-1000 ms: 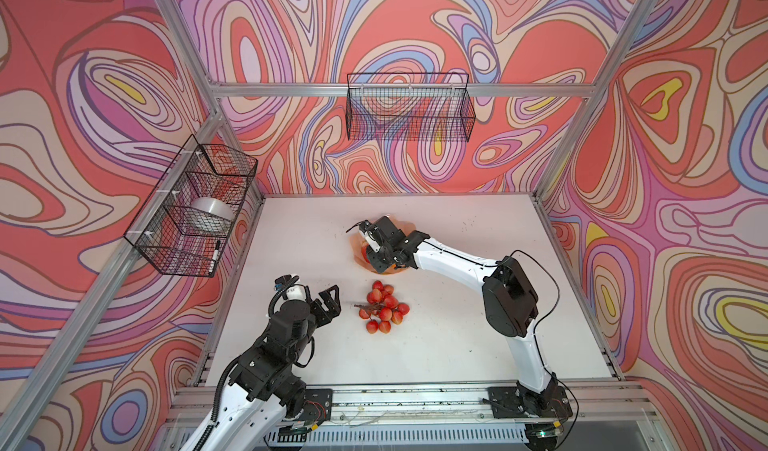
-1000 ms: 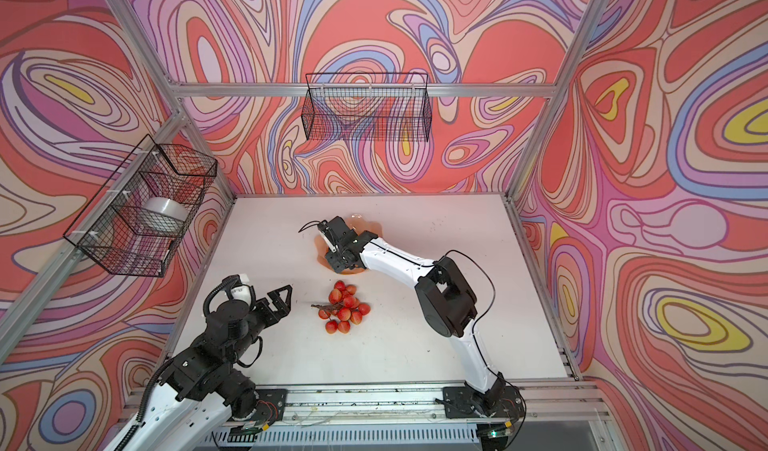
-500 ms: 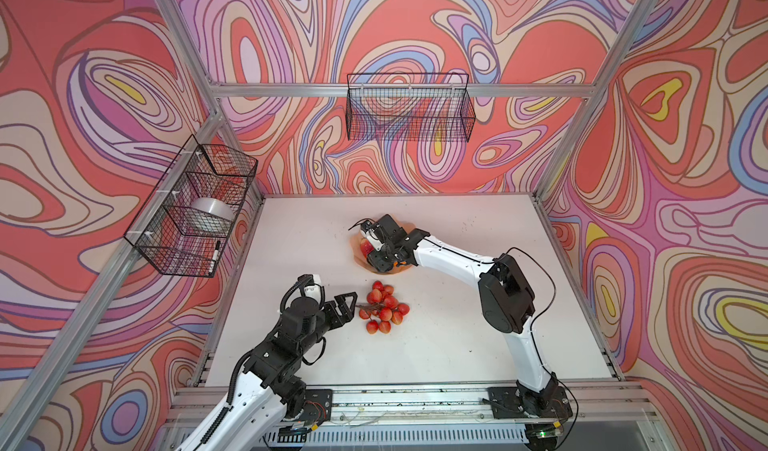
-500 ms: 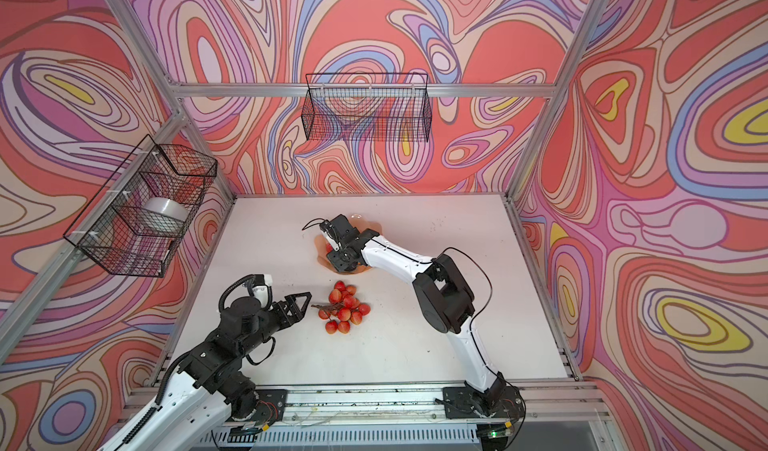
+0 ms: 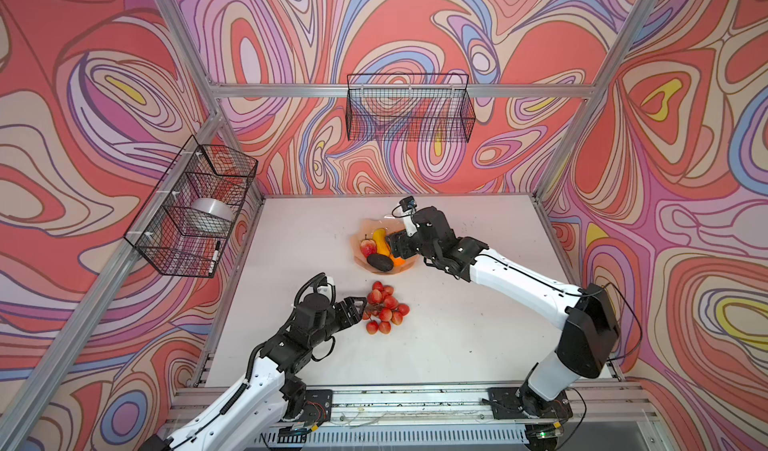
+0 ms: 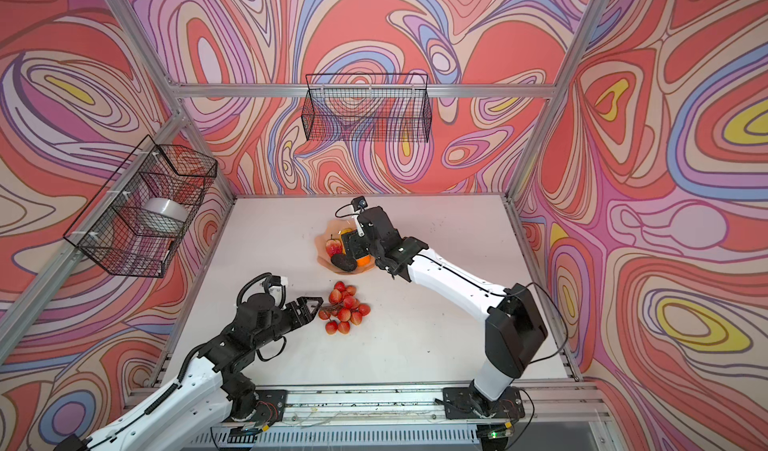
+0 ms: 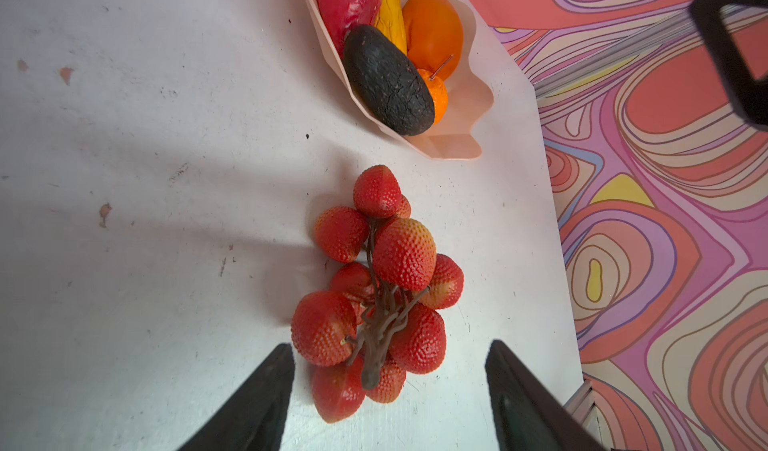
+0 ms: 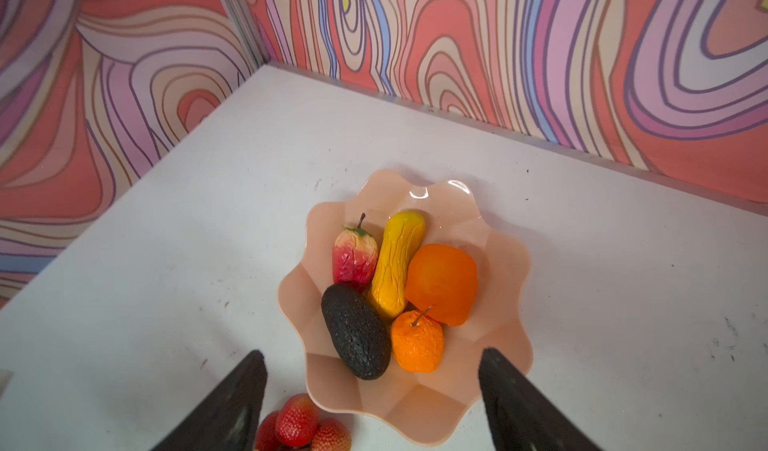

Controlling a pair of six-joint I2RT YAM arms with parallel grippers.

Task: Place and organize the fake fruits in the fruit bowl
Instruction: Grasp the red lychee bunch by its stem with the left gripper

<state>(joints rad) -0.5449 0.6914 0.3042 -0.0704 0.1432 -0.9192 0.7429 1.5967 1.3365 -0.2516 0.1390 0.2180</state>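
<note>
Peach-pink and glossy, the fruit bowl [image 8: 419, 411] stands on the white worktop [image 5: 457, 324], and I count five fruits inside it. They are the red-yellow strawberry-shaped fruit [image 8: 354, 257], the yellow-orange gourd-shaped fruit [image 8: 397, 262], the large orange [image 8: 441, 282], the small orange [image 8: 417, 341] and the dark avocado [image 8: 357, 332], all touching one another near the middle. One item lies outside: the red grape bunch [image 7: 399, 262] rests on the worktop near the bowl's scalloped rim but apart from it, with its brown stem [image 7: 376, 345] pointing toward the left arm. The left pincer [image 7: 390, 345] is released. Its jaws stand either side of the stem end with a gap to the berries on both sides, and I see no contact. The right pincer [image 8: 372, 352] is likewise released and empty, hanging over the bowl with nothing between its jaws. My assessment is that the task is most of the way through: five fruits are placed, and picking up and carrying the bunch is not yet done. Bare bowl floor shows mainly on the right side. I judge that the bunch, bulkier than any single fruit, would settle there or partly over the avocado, and some tidying may be needed afterward.
</note>
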